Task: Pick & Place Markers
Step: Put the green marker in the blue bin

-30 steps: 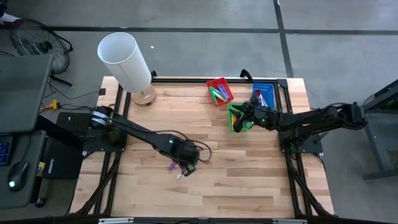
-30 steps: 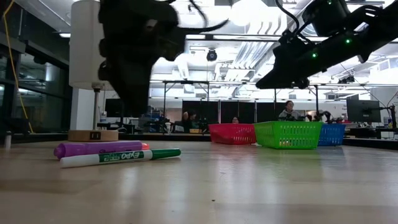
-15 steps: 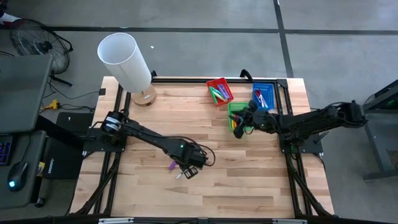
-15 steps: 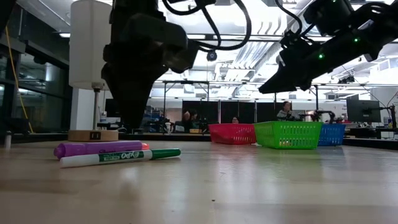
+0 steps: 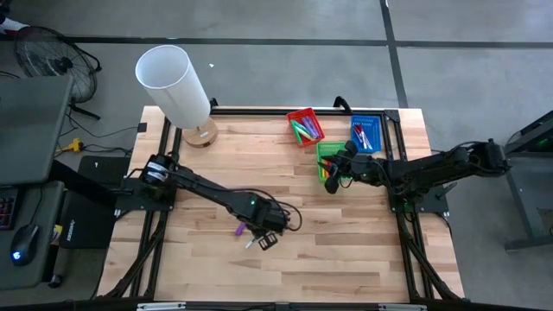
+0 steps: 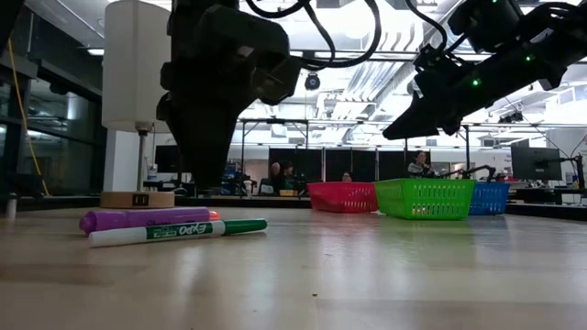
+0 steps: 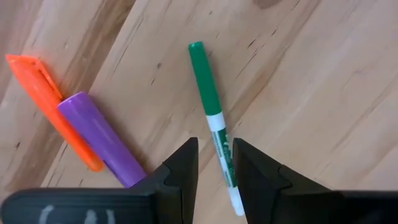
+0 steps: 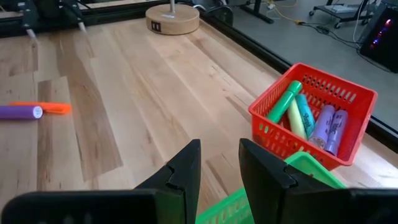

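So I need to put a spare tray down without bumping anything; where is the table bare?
Bare wood runs along the near edge of the table, and between the lamp base and the red tray. It is crowded by the green tray under the right gripper, and around the markers beneath the left gripper.

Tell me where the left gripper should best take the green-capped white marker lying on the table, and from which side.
Probably mid-barrel, from straight above. The green marker lies flat on the bare wood, apart from the purple marker and orange marker, so both its long sides are free. The left gripper hovers above it, jaws parted across the barrel's width.
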